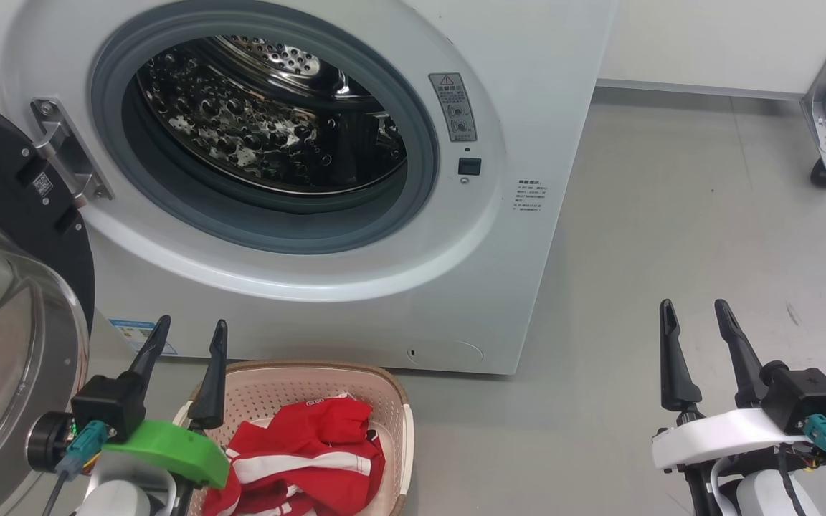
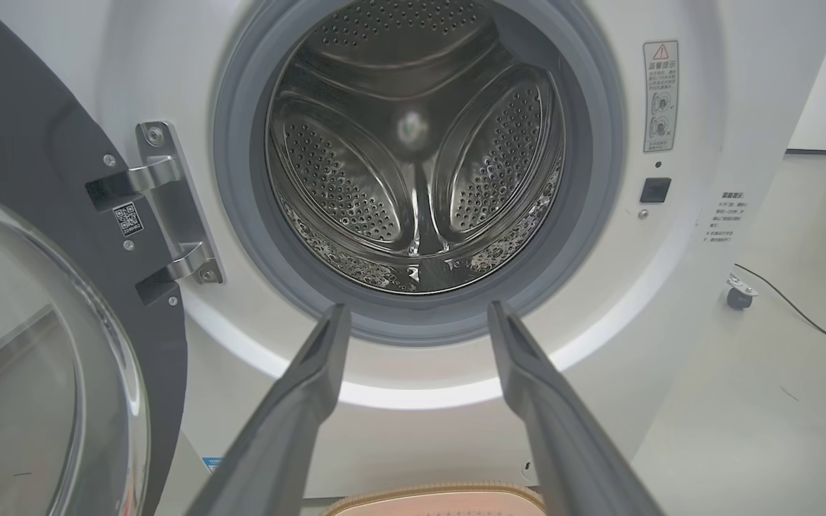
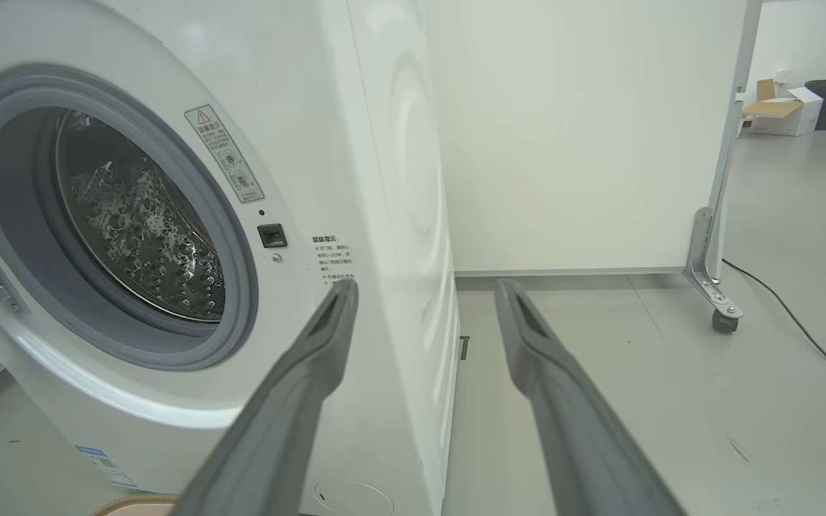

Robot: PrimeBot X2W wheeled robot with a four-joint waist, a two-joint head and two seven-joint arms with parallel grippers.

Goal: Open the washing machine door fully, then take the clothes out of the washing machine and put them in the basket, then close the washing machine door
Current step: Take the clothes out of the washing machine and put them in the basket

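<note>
The thing left to deal with appears to be the washing machine door [image 1: 19, 301]. It stands swung wide to the left of the washing machine [image 1: 528, 107], hung on a metal hinge [image 1: 62, 150] beside the grey rubber ring [image 1: 424, 143]. The steel drum [image 1: 269, 122] looks bare of fabric. The clothes [image 1: 305, 444] lie bunched in the basket [image 1: 312, 367] on the floor in front of the washer.

The door is a wide, glossy black ring around a bulging bowl of clear glass, with a small printed label on its inner face. It is likely rigid and fairly weighty because of the glass, and it should swing only along its hinge arc. The polished rim probably gives slim fingers little purchase, and the curved glass would shed them altogether. A pinch therefore seems a poor choice. A flat push against the outer side of the black rim, far from the hinge, should move it with the least effort. A firmer press would probably be needed at the end to seat the latch. That far edge lies past the frame, so its shape cannot be judged.

The left claw [image 1: 191, 322] hangs spread and empty above the near left of the basket, just beside the door. The right claw [image 1: 694, 307] is likewise spread and empty over bare floor, well apart from the washer's right side.
</note>
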